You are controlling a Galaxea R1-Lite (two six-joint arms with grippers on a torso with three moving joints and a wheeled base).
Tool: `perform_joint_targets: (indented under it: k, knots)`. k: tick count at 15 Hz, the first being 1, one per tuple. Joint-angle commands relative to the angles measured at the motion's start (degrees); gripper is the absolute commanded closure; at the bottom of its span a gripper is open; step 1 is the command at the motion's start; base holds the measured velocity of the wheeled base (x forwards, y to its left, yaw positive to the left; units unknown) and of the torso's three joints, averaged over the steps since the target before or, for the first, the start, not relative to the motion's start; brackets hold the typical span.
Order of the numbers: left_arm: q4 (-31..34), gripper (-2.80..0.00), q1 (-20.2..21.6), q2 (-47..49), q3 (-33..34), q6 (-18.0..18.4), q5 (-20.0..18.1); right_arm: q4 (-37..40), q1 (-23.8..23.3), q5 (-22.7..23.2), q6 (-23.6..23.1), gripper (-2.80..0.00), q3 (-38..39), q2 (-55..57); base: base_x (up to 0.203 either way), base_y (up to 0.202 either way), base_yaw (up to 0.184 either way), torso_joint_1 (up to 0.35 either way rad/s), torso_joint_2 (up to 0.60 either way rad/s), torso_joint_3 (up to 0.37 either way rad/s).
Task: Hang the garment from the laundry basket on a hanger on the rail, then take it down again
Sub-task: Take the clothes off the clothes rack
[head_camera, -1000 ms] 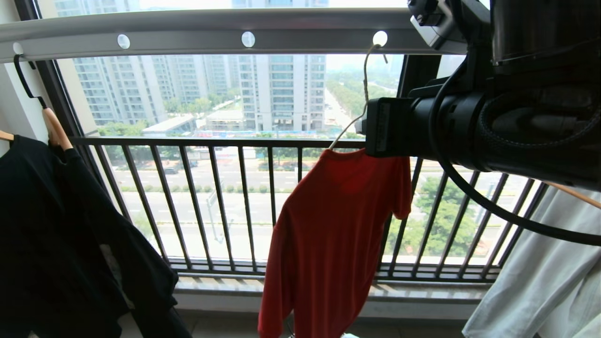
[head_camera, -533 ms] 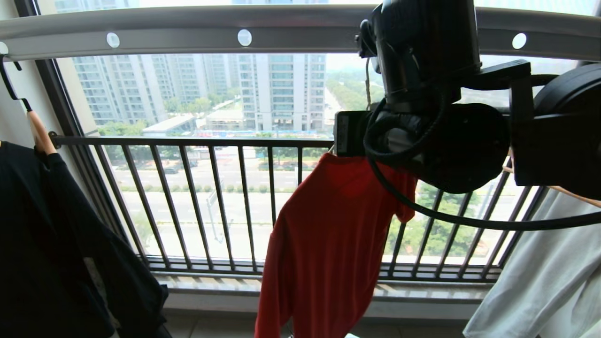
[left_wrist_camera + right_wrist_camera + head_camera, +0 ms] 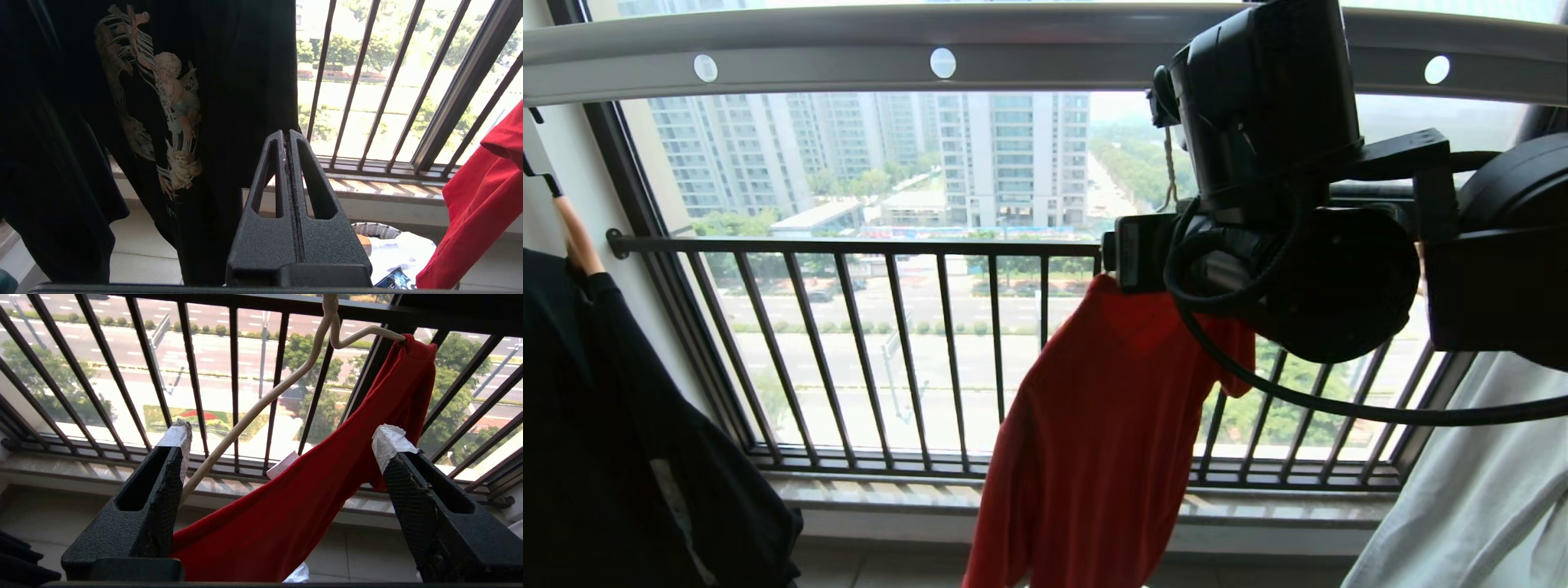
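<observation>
My right arm's bulky black housing blocks the upper right of the head view, hiding where the thin cream-white wire hanger [image 3: 261, 404] meets the grey-silver holed rail [image 3: 849, 45]. The red short-sleeved T-shirt [image 3: 1094, 441] hangs lopsided from it at centre, before dark vertical railing bars [image 3: 890, 351]. A black printed T-shirt [image 3: 171, 102] fills the left; pale fabric [image 3: 1478, 490] sits lower right. My right gripper [image 3: 282, 449] gapes wide, gripping nothing. My left gripper [image 3: 288, 143] is pressed together, empty, above the white-rimmed round basket [image 3: 374, 228] on tiled floor.

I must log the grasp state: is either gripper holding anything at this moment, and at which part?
Nothing is held. The right gripper stands open around the hanger and red garment; the left gripper is shut on nothing.
</observation>
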Motion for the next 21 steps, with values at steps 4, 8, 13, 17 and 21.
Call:
perform_joint_targets:
  k: [4,8,13,17,21]
  knots:
    - [-0.01,0.0,0.0,0.07,-0.04,-0.03,0.03,0.63,-0.42,-0.28,-0.15,-2.8,2.85,-5.99,0.0,0.0,0.0,0.0,0.0,0.0]
    - [-0.01,0.0,0.0,0.07,0.02,-0.04,0.03,4.03,-1.07,-0.46,-0.01,-2.8,2.64,-8.26,0.0,0.0,0.0,0.0,0.0,0.0]
    - [-0.01,0.0,0.0,0.07,0.02,-0.03,0.03,3.69,-1.29,-0.3,-0.27,-2.8,-0.82,-3.96,0.0,0.0,0.0,0.0,0.0,0.0]
    - [-0.01,0.0,0.0,0.07,-0.07,-0.03,0.03,3.67,-2.65,-1.83,-0.77,-2.8,-3.89,0.18,0.0,0.0,0.0,0.0,0.0,0.0]
    - [-0.01,0.0,0.0,0.07,0.0,-0.03,0.03,1.2,-7.97,-1.17,-2.13,-2.8,-5.51,3.24,0.0,0.0,0.0,0.0,0.0,0.0]
